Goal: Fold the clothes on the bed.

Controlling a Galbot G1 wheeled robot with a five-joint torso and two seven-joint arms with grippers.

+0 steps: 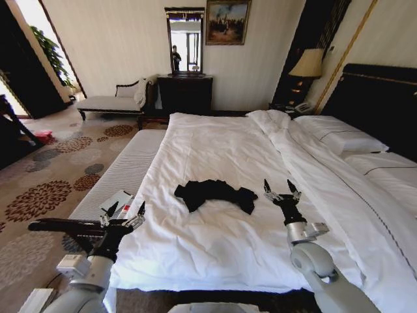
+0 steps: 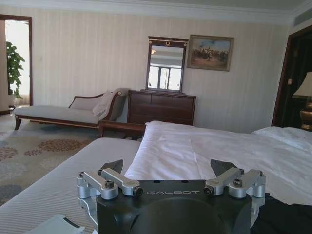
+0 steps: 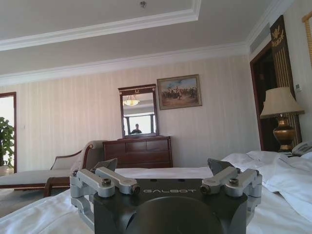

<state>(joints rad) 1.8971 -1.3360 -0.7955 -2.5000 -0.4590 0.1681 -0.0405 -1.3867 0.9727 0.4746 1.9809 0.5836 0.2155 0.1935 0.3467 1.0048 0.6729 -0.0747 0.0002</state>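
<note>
The clothes [image 1: 215, 193], a black T-shirt, lie crumpled in a heap on the white bed [image 1: 215, 248], near its foot end. My right gripper [image 1: 278, 186] hovers open just to the right of the heap, with a small gap to the fabric. My left gripper [image 1: 126, 209] is open too, low at the bed's left edge, over the bench and well left of the shirt. In the left wrist view, the open left gripper [image 2: 168, 168] points along the bed, and a patch of the clothes [image 2: 287, 218] shows beside it. In the right wrist view, the open right gripper [image 3: 163, 165] holds nothing.
A narrow white-cushioned bench [image 1: 124, 171] runs along the bed's left side, with a booklet [image 1: 117, 199] on it. Pillows [image 1: 339, 135] and a dark headboard [image 1: 381, 104] are at the right. A chaise [image 1: 111, 102], a dresser with a mirror [image 1: 186, 91] and a lamp [image 1: 308, 64] stand by the far wall.
</note>
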